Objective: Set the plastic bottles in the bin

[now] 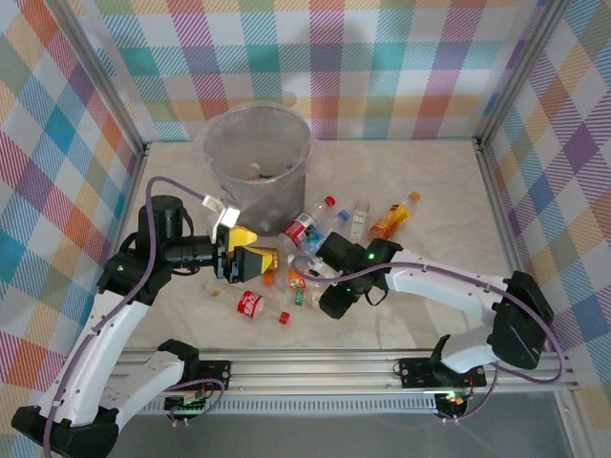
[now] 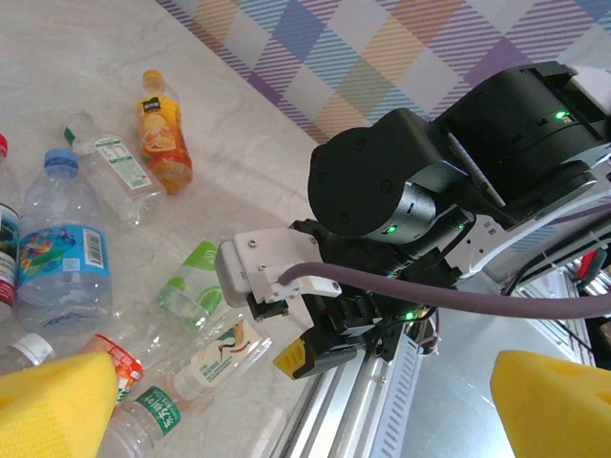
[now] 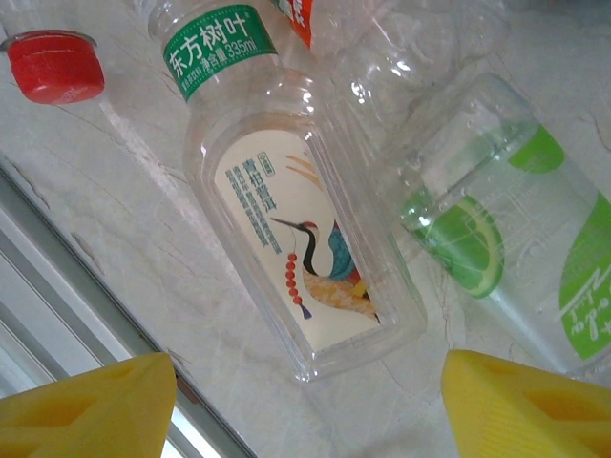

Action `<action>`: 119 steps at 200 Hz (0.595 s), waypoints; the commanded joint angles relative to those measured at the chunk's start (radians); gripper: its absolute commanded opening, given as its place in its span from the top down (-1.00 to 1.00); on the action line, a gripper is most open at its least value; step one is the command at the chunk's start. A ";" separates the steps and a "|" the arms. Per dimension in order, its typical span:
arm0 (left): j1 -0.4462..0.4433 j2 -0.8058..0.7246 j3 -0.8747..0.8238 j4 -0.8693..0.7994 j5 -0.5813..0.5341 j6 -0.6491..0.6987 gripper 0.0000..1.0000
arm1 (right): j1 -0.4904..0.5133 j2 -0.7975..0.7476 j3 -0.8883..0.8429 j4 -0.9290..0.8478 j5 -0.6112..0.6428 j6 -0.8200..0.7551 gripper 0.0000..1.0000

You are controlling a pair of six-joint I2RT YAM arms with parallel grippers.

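The crane bottle (image 3: 296, 239) is lying on the table, its long axis running upper left to lower right and its base being framed just above the right gripper (image 3: 305, 405), whose pads are being held apart, empty. The left gripper (image 2: 305, 401) is being held wide open, farther off. The bin (image 1: 272, 196) is standing at upper centre of the top view.

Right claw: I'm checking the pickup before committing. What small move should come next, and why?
Probably ease the right claw further along the crane-label bottle before closing. Its yellow pads stand apart, level with only the bottle's base, so closing here would likely pinch just the end and let it slip.
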 commanded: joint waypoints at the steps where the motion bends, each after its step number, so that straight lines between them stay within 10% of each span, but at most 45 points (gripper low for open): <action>1: -0.011 -0.014 -0.013 0.013 -0.006 0.021 -1.00 | -0.010 0.043 0.038 -0.028 -0.015 -0.049 -0.47; 119: -0.011 -0.021 -0.029 0.020 -0.079 0.006 -1.00 | -0.015 0.166 0.023 0.010 -0.031 -0.105 -0.35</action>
